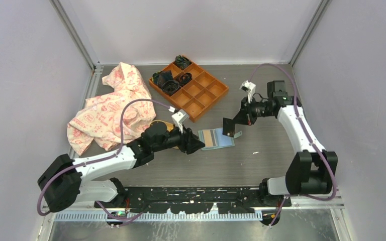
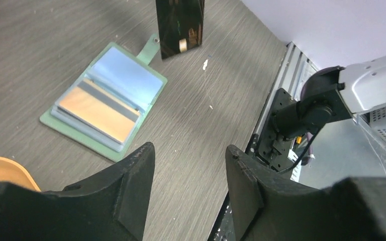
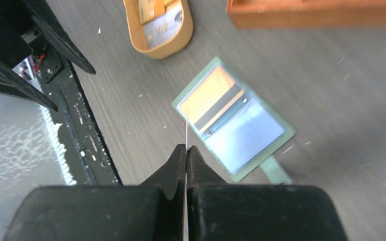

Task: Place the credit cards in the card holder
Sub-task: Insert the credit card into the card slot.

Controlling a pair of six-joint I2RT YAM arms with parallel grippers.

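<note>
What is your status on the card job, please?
Left gripper open, empty, beside the card holder. Right gripper shut on black card, hanging vertical near the holder. Holder open flat, nothing between it and the card.

Card holder (image 1: 216,138) on table (image 1: 261,165), tray (image 1: 189,88) behind, dish (image 3: 164,52) left, cloth (image 1: 110,108) farther left, credit card (image 1: 228,127) just right.
</note>
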